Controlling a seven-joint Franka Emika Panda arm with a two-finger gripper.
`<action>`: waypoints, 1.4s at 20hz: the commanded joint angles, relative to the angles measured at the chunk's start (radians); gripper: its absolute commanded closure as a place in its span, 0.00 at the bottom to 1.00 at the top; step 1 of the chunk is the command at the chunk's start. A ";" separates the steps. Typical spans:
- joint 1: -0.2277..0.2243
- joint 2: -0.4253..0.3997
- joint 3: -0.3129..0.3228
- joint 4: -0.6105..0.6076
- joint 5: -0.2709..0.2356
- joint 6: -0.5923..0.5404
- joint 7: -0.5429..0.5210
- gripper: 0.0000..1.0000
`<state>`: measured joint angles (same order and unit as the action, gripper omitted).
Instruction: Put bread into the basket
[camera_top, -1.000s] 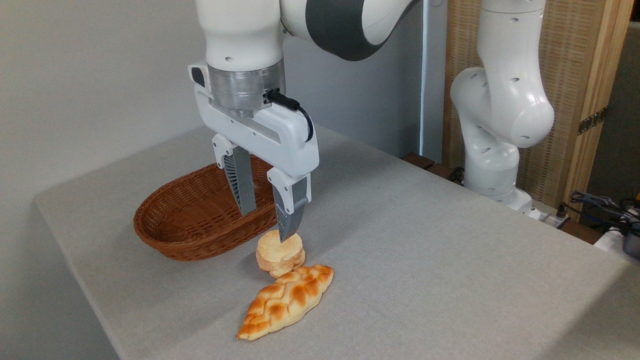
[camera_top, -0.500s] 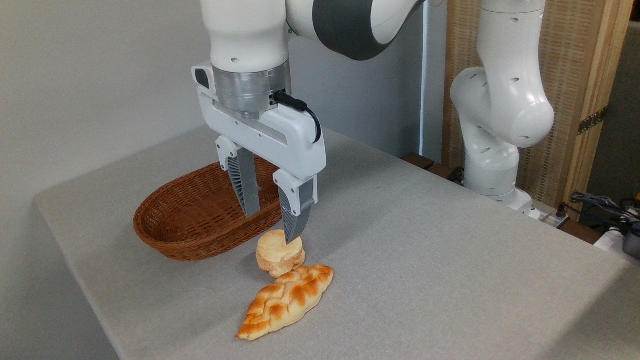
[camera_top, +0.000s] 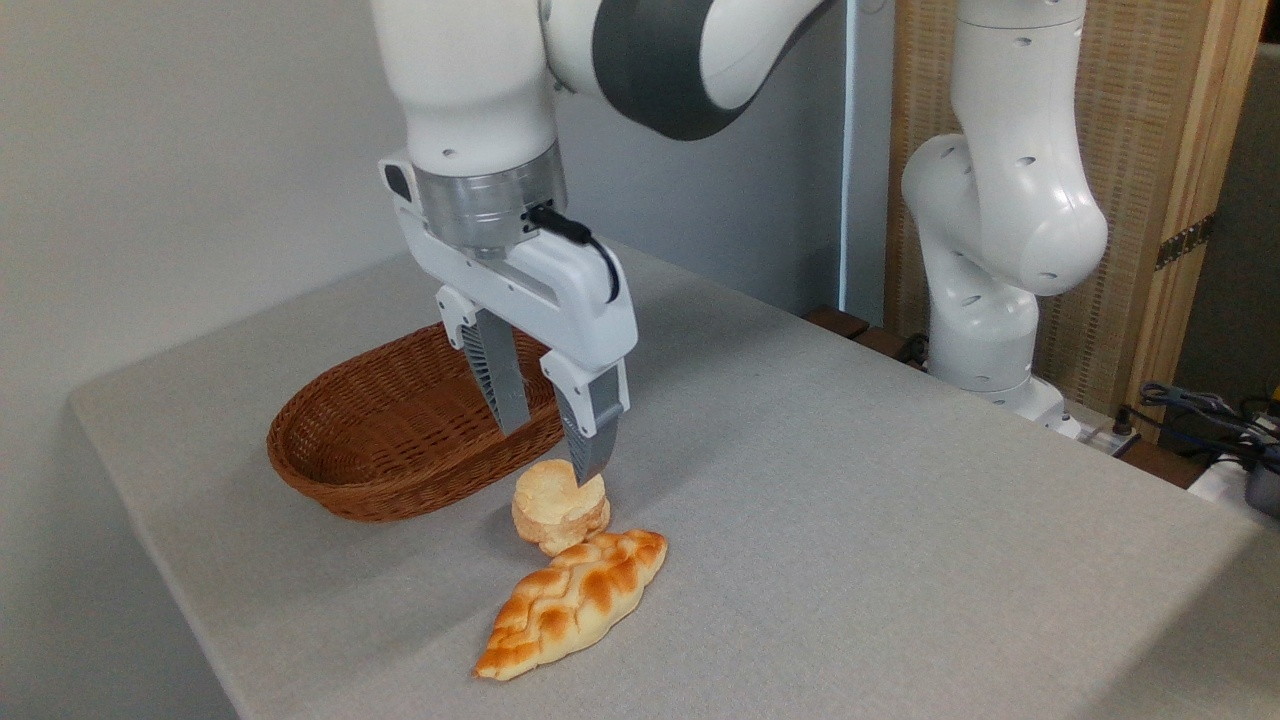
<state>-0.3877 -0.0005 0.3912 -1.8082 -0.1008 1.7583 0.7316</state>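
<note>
The fingers (camera_top: 553, 452) are spread apart above the bread (camera_top: 559, 508), hiding part of the basket (camera_top: 400, 430) at 10 o'clock.

Bread (camera_top: 558, 512): round pale bun, flat on table. Basket (camera_top: 400, 430): oval brown wicker, just beside, behind-left.

Single fixed camera, raised, near table (camera_top: 900, 520) front corner, looking obliquely down toward back wall.
</note>
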 joint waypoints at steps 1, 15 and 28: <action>-0.022 0.004 -0.008 -0.019 0.016 -0.019 0.019 0.00; -0.079 0.020 -0.017 -0.155 0.016 0.125 0.028 0.00; -0.082 0.076 -0.046 -0.154 0.013 0.155 0.037 0.00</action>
<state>-0.4636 0.0725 0.3475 -1.9555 -0.1008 1.8977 0.7548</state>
